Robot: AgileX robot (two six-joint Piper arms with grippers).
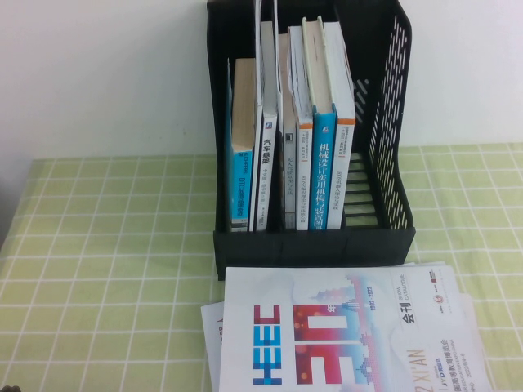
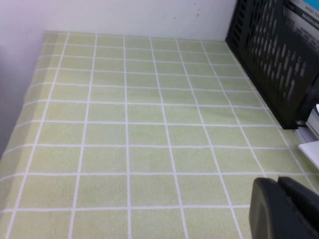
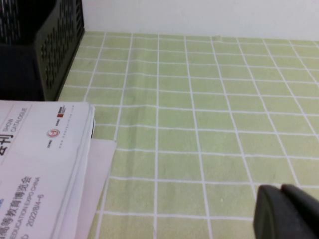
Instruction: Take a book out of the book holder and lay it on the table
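- Both claws stay out of our high view; each shows only in its own wrist picture.
- Our right claw (image 3: 286, 211) hangs low over bare bench (image 3: 209, 119) beside the book, its dark fingers pressed together and holding nothing.
- Our left claw (image 2: 284, 206) sits above the bench near the book holder's outer side; its fingers are together.
- From the high view we see the book (image 1: 335, 335) lying flat on the bench (image 1: 98, 245), white cover up with blue "HEEC" and pink-red numerals, just in front of the book holder (image 1: 315, 245) and touching its low front wall.
- That same view shows further pale sheets (image 1: 211, 331) poking out under the book, and several thicker books (image 1: 323, 122) standing upright in the holder's slots.
- In the right wrist view we get the book's corner with small print and the layered page edges, plus one slotted side of the holder.
- Only the left wrist view shows the holder's other mesh side and the bench's far corner against the wall (image 2: 124, 15).
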